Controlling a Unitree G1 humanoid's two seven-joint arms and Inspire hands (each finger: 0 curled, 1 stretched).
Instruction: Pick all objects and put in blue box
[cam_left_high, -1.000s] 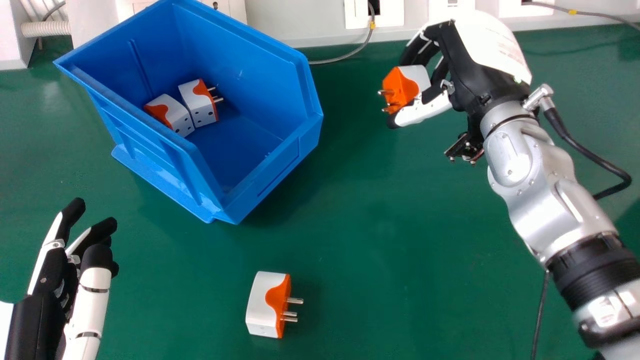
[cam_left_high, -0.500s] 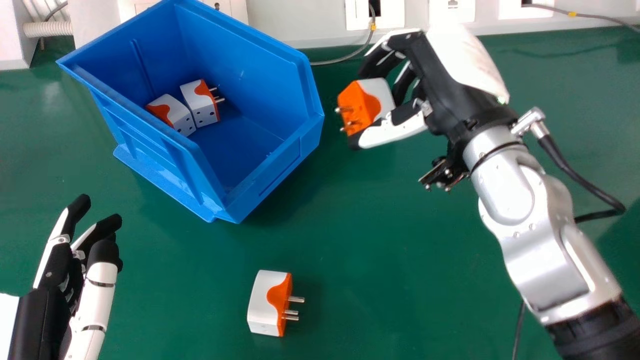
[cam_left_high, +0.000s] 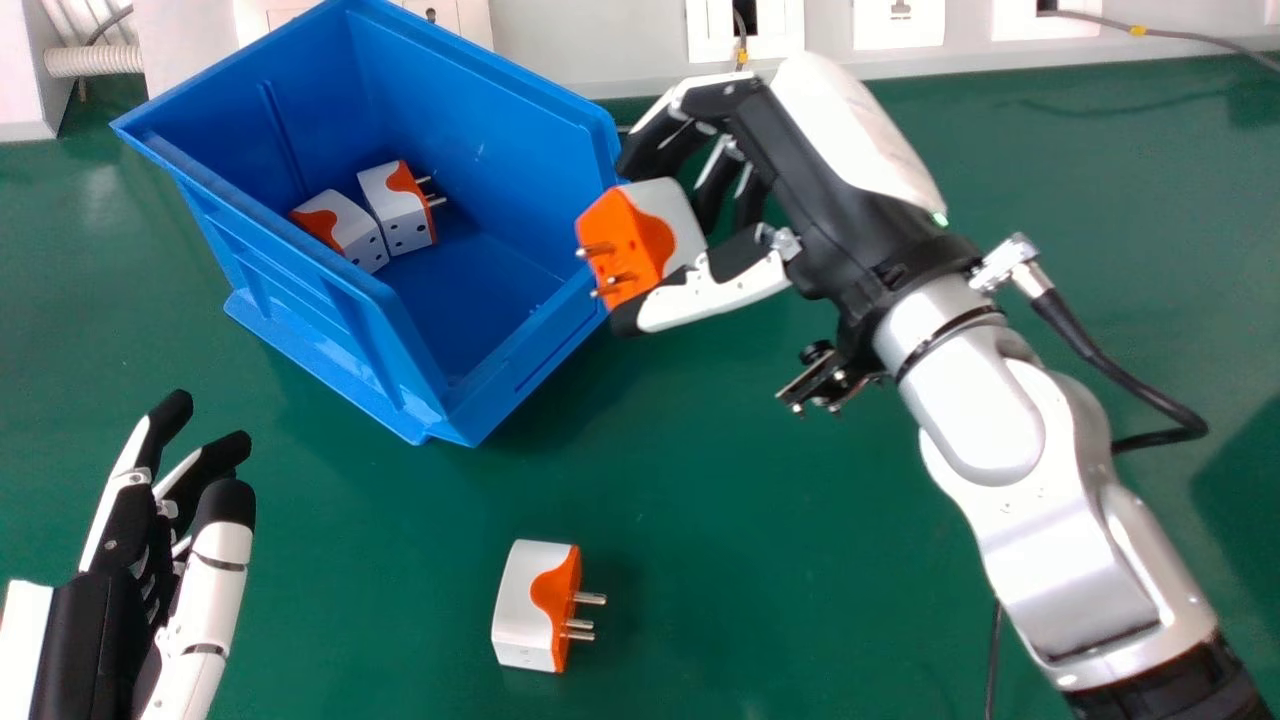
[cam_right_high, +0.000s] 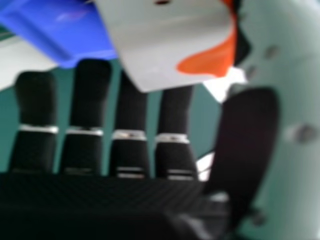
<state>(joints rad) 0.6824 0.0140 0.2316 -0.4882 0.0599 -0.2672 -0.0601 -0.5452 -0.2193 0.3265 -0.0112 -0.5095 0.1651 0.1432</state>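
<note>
Along the green worktop (cam_left_high: 760, 520)'s far side: corrugated hose (cam_left_high: 95, 60) left, white wall plates (cam_left_high: 898, 32), grey cable (cam_left_high: 1190, 38) right.

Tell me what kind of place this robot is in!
Probably a lab or workshop, though I can't say which. There's a green worktop, what look like outlet plates along the wall, and a blue storage bin with plug adapters inside.

A: where's the head view sitting?
B: up on the robot's head, looking forward and down across the table (cam_left_high: 780, 520).
A: and the other?
B: at the right hand (cam_left_high: 820, 165), super close, peering past its fingers. They share the plug adapter (cam_left_high: 665, 215) and part of the blue box (cam_left_high: 500, 130).
</note>
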